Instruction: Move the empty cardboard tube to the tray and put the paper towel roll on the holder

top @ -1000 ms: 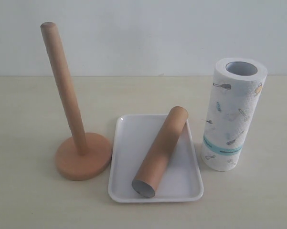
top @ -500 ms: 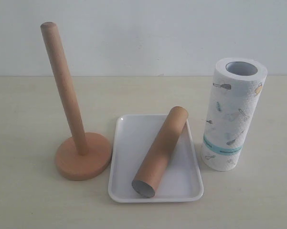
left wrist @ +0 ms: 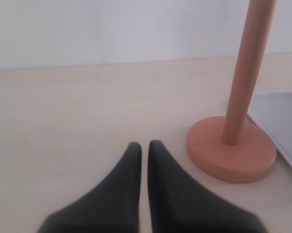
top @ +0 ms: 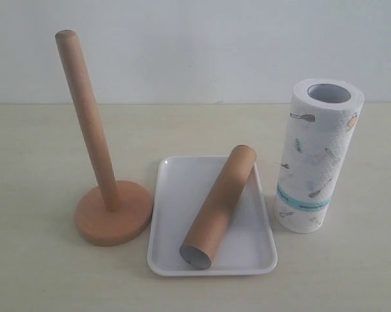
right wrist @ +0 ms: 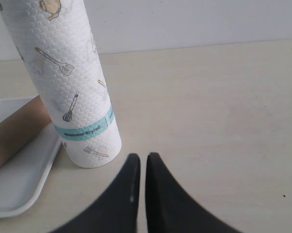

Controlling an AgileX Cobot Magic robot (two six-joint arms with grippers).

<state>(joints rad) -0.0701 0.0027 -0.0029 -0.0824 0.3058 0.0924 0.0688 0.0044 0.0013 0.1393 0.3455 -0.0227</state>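
White tray [top: 175, 214] holds the brown cardboard tube [top: 219, 205], lying diagonally. We see the left gripper [left wrist: 144, 144] and right gripper [right wrist: 143, 156] both closed, gripping nothing.

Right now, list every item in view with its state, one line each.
Tray: lying flat, holding the tube.
Empty cardboard tube: lying diagonally in the tray.
Holder: upright, pole bare.
Paper towel roll: standing upright beside the tray, not on the holder.
Left end effector: shut, empty.
Right end effector: shut, empty.
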